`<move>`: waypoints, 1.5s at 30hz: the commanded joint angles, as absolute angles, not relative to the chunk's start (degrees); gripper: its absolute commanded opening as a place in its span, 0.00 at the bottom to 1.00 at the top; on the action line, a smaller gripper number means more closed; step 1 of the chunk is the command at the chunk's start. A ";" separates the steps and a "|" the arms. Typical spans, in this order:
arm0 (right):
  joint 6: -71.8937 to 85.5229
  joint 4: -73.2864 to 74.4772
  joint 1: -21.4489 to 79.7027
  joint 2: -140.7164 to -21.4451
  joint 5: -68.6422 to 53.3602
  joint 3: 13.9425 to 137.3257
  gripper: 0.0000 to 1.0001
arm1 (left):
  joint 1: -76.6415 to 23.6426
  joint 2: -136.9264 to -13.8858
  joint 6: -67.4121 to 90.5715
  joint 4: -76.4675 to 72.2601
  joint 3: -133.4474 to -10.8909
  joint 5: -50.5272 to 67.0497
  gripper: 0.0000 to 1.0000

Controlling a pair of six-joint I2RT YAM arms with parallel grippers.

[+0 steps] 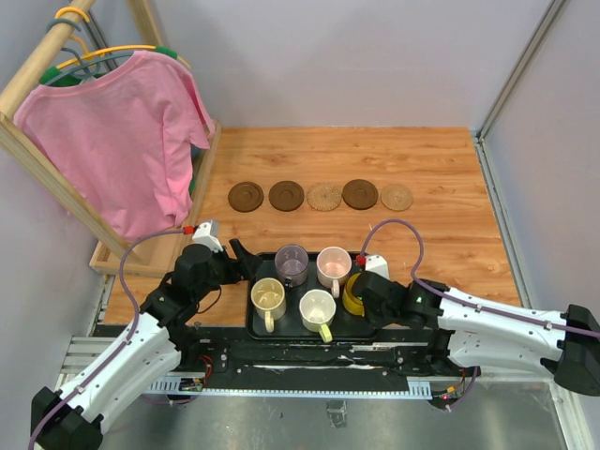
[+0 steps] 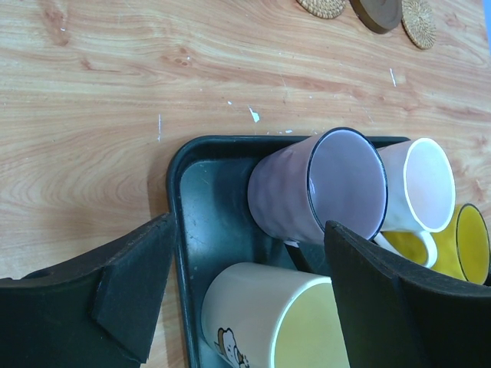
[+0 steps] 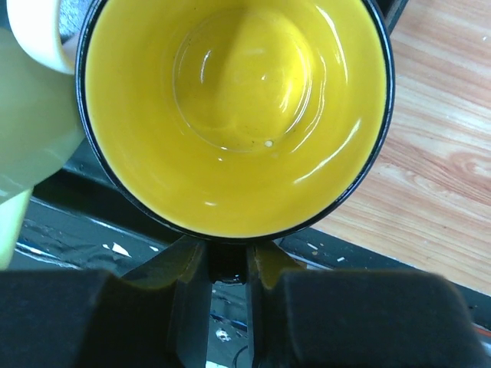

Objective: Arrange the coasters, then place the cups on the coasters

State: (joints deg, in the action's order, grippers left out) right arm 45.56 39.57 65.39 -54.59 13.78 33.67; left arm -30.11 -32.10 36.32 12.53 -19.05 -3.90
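Five coasters lie in a row across the wooden table: dark brown (image 1: 246, 196), dark brown (image 1: 286, 195), tan (image 1: 324, 197), dark brown (image 1: 360, 193), tan (image 1: 397, 197). On the black tray (image 1: 251, 317) stand the cups: cream (image 1: 268, 296), purple-grey (image 1: 292, 262), pinkish white (image 1: 334, 265), white with a yellow-green handle (image 1: 318, 307), and yellow (image 1: 353, 295). My right gripper (image 3: 228, 259) is shut on the yellow cup's (image 3: 230, 107) dark handle at the tray's right end. My left gripper (image 2: 247, 230) hangs open over the tray's (image 2: 192, 199) left end, with the cream cup (image 2: 261, 314) near its fingers, untouched.
A pink shirt (image 1: 122, 141) hangs on a wooden rack at the far left; the rack's base (image 1: 141, 258) rests on the table beside my left arm. Grey walls close in the table at the back and right.
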 commanded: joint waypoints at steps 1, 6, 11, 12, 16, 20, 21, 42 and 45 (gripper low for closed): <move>44.87 43.19 67.45 -51.98 18.74 34.70 0.01 | -30.50 -31.99 36.72 10.71 -18.61 -3.87 0.82; 42.83 46.95 68.81 -49.65 24.30 38.07 0.01 | -30.50 -31.95 36.91 10.55 -18.88 -4.21 0.82; 40.95 48.30 69.21 -46.43 28.95 40.76 0.01 | -30.50 -31.52 36.95 10.74 -19.12 -4.76 0.82; 40.74 48.83 69.18 -45.86 29.94 41.31 0.01 | -30.50 -31.47 36.97 10.73 -19.12 -4.95 0.82; 39.23 51.39 69.17 -44.94 36.44 43.92 0.01 | -30.50 -31.76 36.92 9.86 -19.11 -5.73 0.82; 35.58 51.44 67.29 -45.21 44.90 46.55 0.01 | -30.50 -33.44 36.57 7.36 -19.45 -6.50 0.82; 34.14 51.08 65.55 -45.64 45.57 47.45 0.01 | -30.50 -34.01 36.52 6.58 -19.49 -6.83 0.82; 5.45 10.28 14.53 -72.30 8.05 54.58 0.01 | -26.66 -58.37 32.24 -12.91 -28.18 -15.81 0.79; 5.23 8.66 11.75 -76.72 4.82 57.16 0.01 | -23.86 -60.18 32.25 -15.14 -28.51 -14.17 0.79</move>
